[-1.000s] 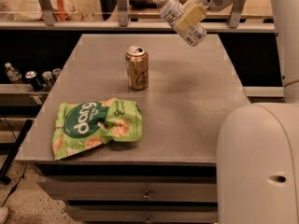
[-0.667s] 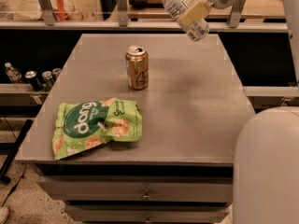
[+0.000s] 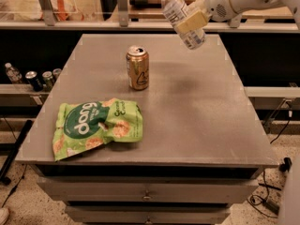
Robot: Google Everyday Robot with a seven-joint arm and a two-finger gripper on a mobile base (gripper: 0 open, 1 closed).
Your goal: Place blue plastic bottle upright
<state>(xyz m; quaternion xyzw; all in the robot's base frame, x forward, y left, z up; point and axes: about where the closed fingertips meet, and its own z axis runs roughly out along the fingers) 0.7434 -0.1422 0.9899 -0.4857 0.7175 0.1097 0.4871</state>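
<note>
The end effector [image 3: 190, 22], above the worktop [image 3: 201, 111], grips the tilted blue plastic bottle [image 3: 174, 8], label unreadable; lower left of it, gold can [image 3: 138, 68] and green "dang" bag [image 3: 96, 125]

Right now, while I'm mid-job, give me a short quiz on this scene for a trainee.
1. True or false: the gripper, above the table's far side, is empty.
2. The bottle is held: A) upright B) tilted, cap uppermost C) cap down.
3. Fill in: the can stands upright; the green ___ lies flat nearer the front edge.
Key: 1 false, it grips the bottle; 2 B; 3 bag.
</note>
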